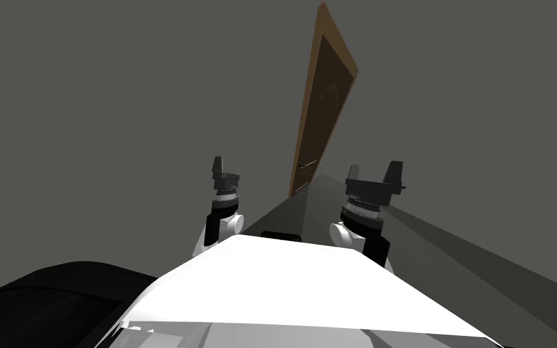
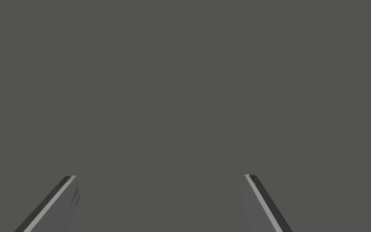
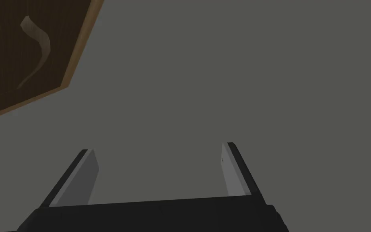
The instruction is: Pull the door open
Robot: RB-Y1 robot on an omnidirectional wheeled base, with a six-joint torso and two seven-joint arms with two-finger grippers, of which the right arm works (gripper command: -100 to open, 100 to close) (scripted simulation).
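Note:
A tall door (image 1: pixel 324 96) with a brown frame and a dark inner panel stands ahead, a little right of centre, in the grey wall. Its small dark handle (image 1: pixel 305 165) sits low on the left side. My right gripper (image 1: pixel 374 170) is raised to the right of the handle and apart from it. It is open and holds nothing (image 3: pixel 157 147). Beside it the right wrist view catches a corner of the door (image 3: pixel 19 52), with a pale curved streak on the dark panel. My left gripper (image 1: pixel 225 166) is raised left of the door, open (image 2: pixel 159 176) and holding nothing.
Plain grey walls (image 1: pixel 120 90) surround the door. A lighter grey floor strip (image 1: pixel 307 202) leads from my chest to the door's foot. A black area (image 1: pixel 48 302) lies at the lower left.

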